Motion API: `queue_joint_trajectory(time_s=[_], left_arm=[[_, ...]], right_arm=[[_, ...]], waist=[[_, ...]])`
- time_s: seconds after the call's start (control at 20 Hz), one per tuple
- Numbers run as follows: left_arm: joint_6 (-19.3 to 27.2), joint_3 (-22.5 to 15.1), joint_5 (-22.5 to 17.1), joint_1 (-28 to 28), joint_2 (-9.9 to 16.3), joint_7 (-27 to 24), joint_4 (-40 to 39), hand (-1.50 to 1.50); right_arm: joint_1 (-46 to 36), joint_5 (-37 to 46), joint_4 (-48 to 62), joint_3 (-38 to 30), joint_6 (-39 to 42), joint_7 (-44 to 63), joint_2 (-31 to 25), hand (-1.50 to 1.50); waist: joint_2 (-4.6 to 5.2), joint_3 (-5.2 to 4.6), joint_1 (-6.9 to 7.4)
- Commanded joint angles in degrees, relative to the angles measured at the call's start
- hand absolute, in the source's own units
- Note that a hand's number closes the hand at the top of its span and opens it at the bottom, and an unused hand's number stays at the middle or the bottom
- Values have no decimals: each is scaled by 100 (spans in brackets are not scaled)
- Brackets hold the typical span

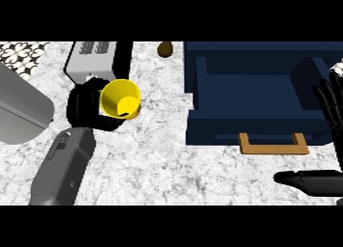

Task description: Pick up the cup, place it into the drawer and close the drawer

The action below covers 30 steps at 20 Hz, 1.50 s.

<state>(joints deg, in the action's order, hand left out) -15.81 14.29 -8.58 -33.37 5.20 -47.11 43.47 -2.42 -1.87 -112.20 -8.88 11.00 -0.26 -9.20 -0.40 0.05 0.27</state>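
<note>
Head view, looking steeply down on a pale marbled counter (174,169). Landmark: the dark blue drawer (263,94), standing open, its well facing up, a tan wooden handle (272,144) on the front edge nearest the robot.

Left of the drawer, apart from it: the yellow cup (120,99), tipped so its open mouth faces the viewer. The left hand (89,108) is curled round it from behind and to the side; black fingers wrap the cup's body and hide much of it. Grey forearm runs down from there toward the lower edge. Whether the cup sits on the counter or is lifted off it, cannot tell.

At the drawer's right side: the right hand (339,116), fingers straight and spread, pointing up, holding nothing; its thumb juts left below the drawer's front corner.

Farther left of the drawer, beyond the cup: a grey-white toaster-like appliance (96,60). A large grey slab-shaped object (14,103) lies farther left again. Just off the drawer's far left corner, a small brown oval item (165,49).
</note>
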Motion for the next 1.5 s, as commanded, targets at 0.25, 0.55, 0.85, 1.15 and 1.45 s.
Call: queue_joint_trajectory(time_s=[0.25,0.55,0.85,1.15,1.45], left_arm=[[978,-648,141,-756,-452,1884,1712,150],[1926,-1268,-10,-1756,-516,2405,1319,150],[2612,-1640,-78,-2231,-519,3328,1647,150],[3256,-2177,-854,-3431,-519,3309,175,150],[3376,-2592,-1556,-3732,-520,2719,-1020,150]], right_arm=[[-159,-249,117,-231,112,-19,-113,-150],[-403,-84,459,-208,49,-124,-112,-150],[-62,67,177,-33,-23,-83,66,-150],[-14,44,390,-17,163,-390,35,-150],[-314,-157,565,-207,224,-364,-89,-150]], waist=[[18,-2,-22],[51,-3,-99],[30,-4,-70],[61,-2,-207],[105,0,-330]])
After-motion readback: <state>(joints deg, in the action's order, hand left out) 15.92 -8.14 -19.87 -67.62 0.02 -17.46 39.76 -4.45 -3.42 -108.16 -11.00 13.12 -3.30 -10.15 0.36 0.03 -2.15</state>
